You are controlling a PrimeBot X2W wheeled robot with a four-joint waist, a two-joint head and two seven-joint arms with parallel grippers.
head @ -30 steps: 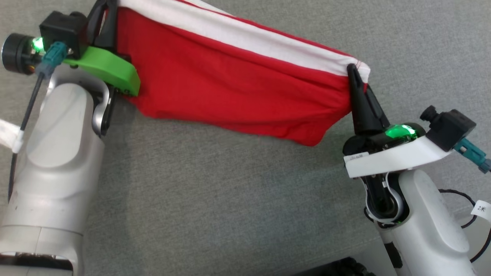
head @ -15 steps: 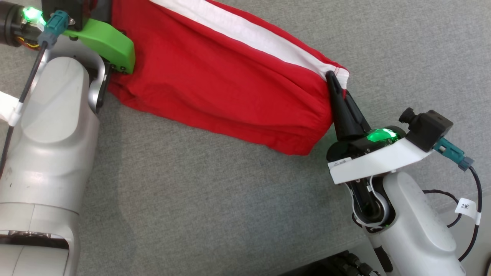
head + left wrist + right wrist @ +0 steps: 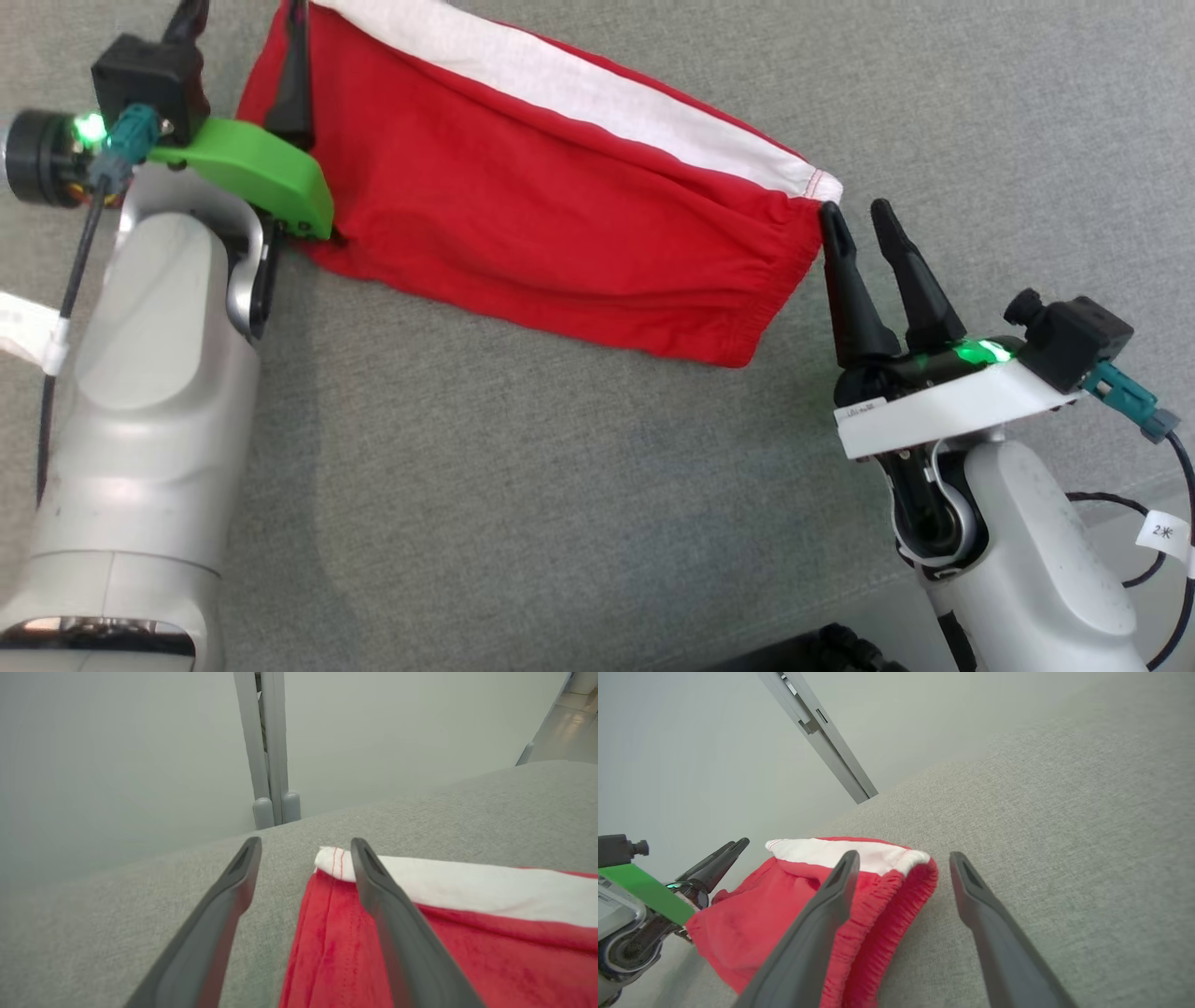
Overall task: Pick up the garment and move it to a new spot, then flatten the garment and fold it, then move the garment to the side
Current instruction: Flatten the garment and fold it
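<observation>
The garment [image 3: 541,205], red with a white band along its far edge, lies stretched out on the grey fabric surface [image 3: 560,485]. My left gripper [image 3: 243,19] is open at its left end; in the left wrist view [image 3: 306,842] one finger rests over the red cloth [image 3: 336,952] and the white corner sits between the fingers. My right gripper [image 3: 854,210] is open just off the garment's right end. In the right wrist view [image 3: 904,856] the elastic hem [image 3: 896,905] lies beside the inner finger, nothing is pinched, and the left gripper [image 3: 733,847] shows beyond the cloth.
A pale wall with a grey vertical rail [image 3: 268,765] rises behind the surface. Cables with a white tag [image 3: 1162,532] hang by my right arm near the surface's lower right edge. Bare grey fabric stretches in front of the garment.
Both grippers have opened and let go of the garment's two ends. The cloth, held taut and raised before, now lies on the surface.
</observation>
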